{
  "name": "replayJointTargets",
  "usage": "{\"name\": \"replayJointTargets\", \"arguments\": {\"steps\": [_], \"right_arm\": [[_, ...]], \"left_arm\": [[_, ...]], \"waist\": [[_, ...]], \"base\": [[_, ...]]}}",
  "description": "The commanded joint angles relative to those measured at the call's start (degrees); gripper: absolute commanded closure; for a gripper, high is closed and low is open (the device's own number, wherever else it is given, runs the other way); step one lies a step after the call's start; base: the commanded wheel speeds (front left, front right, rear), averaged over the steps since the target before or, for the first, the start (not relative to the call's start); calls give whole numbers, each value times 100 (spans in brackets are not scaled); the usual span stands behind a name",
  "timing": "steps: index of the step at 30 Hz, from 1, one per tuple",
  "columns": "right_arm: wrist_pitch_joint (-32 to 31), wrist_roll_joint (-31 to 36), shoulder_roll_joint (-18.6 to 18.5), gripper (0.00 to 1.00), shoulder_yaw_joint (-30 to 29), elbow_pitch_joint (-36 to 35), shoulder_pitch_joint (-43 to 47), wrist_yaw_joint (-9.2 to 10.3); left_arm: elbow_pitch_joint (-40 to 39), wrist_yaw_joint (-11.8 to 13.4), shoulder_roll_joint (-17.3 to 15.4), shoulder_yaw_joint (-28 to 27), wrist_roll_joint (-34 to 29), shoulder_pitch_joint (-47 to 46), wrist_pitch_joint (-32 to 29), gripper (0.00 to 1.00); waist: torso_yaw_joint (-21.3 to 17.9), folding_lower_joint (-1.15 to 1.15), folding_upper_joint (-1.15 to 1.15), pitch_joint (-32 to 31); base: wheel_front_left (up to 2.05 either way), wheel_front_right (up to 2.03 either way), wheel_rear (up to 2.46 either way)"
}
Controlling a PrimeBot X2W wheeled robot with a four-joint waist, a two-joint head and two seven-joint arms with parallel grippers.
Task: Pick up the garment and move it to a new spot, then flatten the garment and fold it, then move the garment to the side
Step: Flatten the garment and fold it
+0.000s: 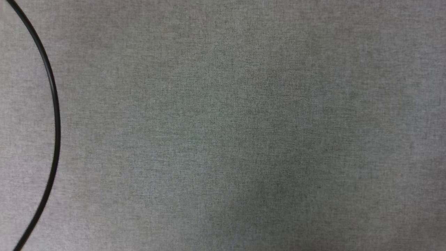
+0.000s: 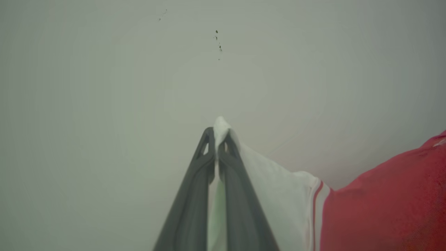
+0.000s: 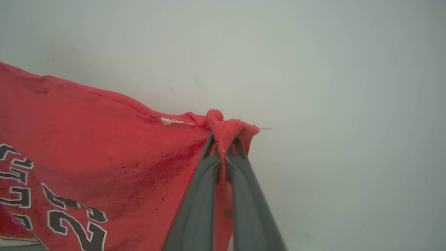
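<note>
The garment (image 3: 104, 146) is caught at two points, one in each gripper, with its red body stretched between them. In the left wrist view the white sleeve (image 2: 275, 181) runs up into the left gripper (image 2: 218, 134). The jaws are pinched tight on a little peak of white cloth that pokes out past the tips. Just right of the sleeve comes the red-and-white stripe trim (image 2: 317, 202), then the red body, filling the lower right corner.

Over to the right wrist view: the right gripper (image 3: 223, 139) is clamped on a bunched fold at the red edge. The fabric falls away to the lower left, where black lettering (image 3: 69, 223) outlined in white shows (a number among it, partly cut off). Behind the cloth in both wrist views is a plain pale surface (image 2: 104, 87), marked with a few dark specks (image 2: 217, 40); whether the shirt touches it, I cannot tell.

The head view looks down on a grey woven surface (image 1: 244, 139), with a thin black cable (image 1: 55, 115) curving down its left side.
</note>
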State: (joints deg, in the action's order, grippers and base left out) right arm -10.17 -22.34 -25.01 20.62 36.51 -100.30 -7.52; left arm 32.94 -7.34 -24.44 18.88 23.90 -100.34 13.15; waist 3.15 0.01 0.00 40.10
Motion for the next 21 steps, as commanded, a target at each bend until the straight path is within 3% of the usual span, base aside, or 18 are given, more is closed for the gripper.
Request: {"name": "replayJointTargets", "arguments": {"steps": [1,5,6,9,15,21], "right_arm": [[121,-147,-41,100,115,36,206,7],[424,-689,-239,100,654,-75,1187,7],[480,-968,-361,100,892,-300,1821,7],[488,-1186,-553,100,1079,-601,2498,7],[457,-1458,-804,100,1101,-1282,3993,6],[336,-1517,-995,100,972,-1812,5517,6]], "left_arm": [[-20,2,-80,-10,60,284,71,100],[-410,8,-252,-32,216,1714,176,100],[-848,118,-283,-112,280,2627,199,100],[-1379,313,-255,-169,337,3646,207,100],[-2476,812,-224,-282,454,5700,213,100],[-3093,1098,-177,-243,658,7494,204,100]], "waist": [[-8,-1,0,-14],[-3,-1,0,-250],[-18,-1,0,-447],[-11,-1,0,-683],[-38,-1,0,-1245],[4,-1,0,-1860]], "base": [[0,0,0],[0,0,0],[0,0,0],[0,0,0],[0,0,0],[0,0,0]]}}
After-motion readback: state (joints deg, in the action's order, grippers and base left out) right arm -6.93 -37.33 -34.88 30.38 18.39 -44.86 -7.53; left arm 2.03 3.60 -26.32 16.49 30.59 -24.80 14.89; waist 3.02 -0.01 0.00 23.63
